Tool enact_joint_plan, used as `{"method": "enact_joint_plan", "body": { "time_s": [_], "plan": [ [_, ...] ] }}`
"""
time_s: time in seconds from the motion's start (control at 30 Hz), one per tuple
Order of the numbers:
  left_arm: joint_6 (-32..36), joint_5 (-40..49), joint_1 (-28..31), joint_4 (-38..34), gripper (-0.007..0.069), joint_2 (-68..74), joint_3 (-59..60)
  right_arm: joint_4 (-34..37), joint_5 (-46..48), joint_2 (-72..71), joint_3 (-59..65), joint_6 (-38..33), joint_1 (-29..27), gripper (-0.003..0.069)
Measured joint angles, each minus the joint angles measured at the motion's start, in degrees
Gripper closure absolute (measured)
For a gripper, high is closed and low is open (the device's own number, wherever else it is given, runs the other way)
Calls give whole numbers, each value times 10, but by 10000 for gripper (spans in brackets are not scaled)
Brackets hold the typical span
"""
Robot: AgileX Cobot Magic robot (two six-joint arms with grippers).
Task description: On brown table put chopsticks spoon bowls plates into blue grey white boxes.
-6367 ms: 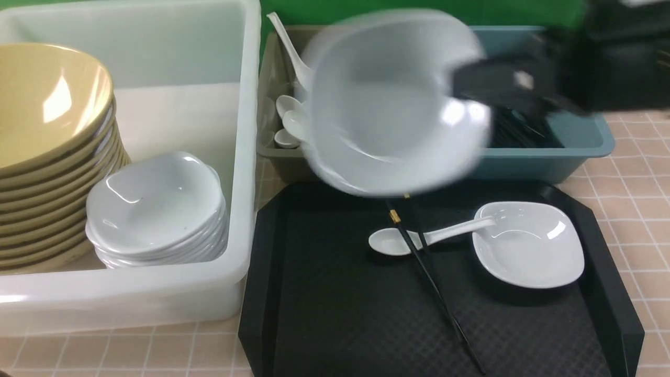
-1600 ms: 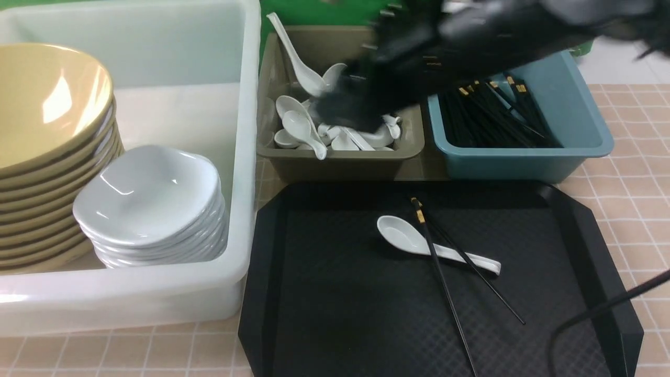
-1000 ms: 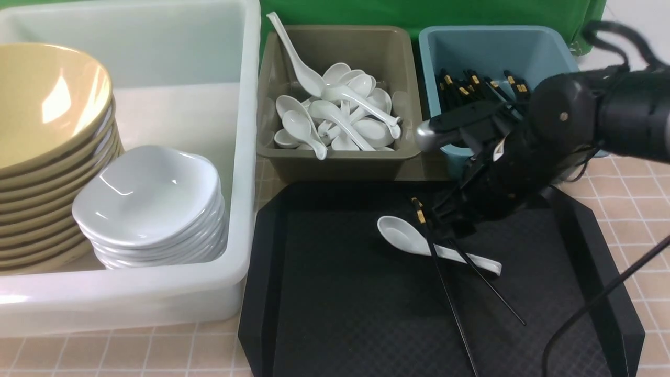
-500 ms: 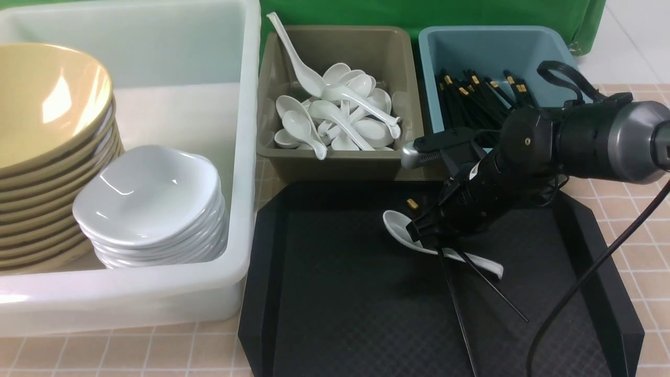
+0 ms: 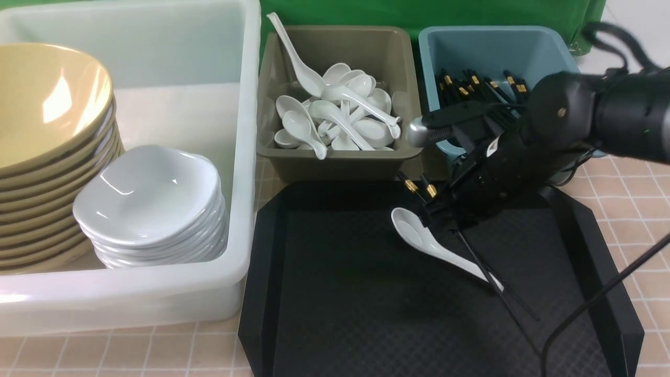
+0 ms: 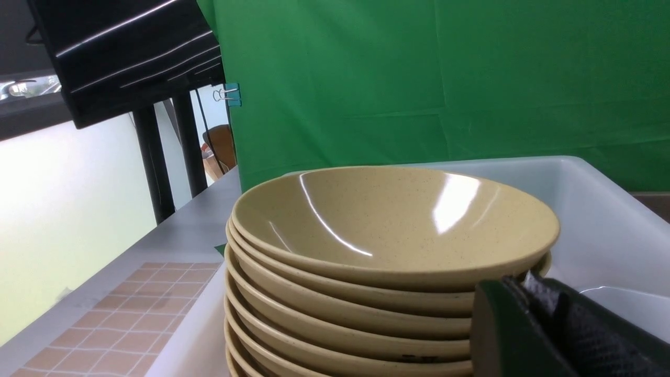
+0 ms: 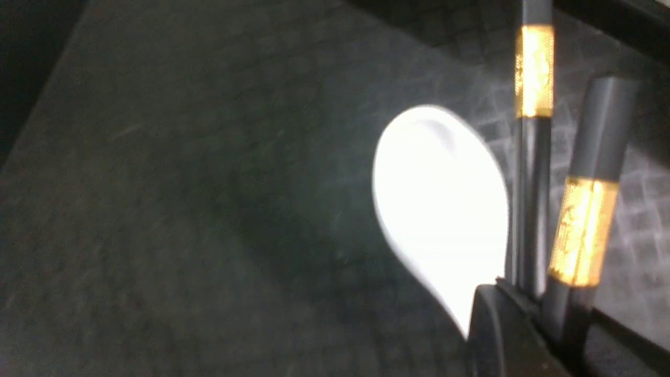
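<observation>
Right hand (image 5: 438,212) grips both black chopsticks (image 5: 426,189), tilted above the black tray (image 5: 340,303); the white spoon (image 5: 419,235) lies on the tray beneath them. Left hand (image 6: 528,319) closed.

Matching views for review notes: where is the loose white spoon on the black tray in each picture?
Front: spoon on the black tray, beside the right gripper.
Left wrist: not in it.
Right wrist: spoon, overexposed, beside the gripped chopsticks.
Shared landmark: the chopsticks' gold bands, front and right wrist.
</observation>
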Motion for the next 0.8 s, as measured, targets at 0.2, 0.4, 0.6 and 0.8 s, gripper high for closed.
{"method": "enact_joint_plan", "body": {
  "time_s": [0.2,0.4,0.6,0.8],
  "plan": [
    [0,1,0,0,620,0,0,-1,33,-33,0,-31,0,566],
    [0,1,0,0,620,0,0,-2,25,-78,0,-61,0,566],
    [0,1,0,0,620,0,0,-1,-94,-118,-34,-90,-30,566],
    [0,1,0,0,620,0,0,0,-300,-72,-100,-92,-78,566]
  ]
}}
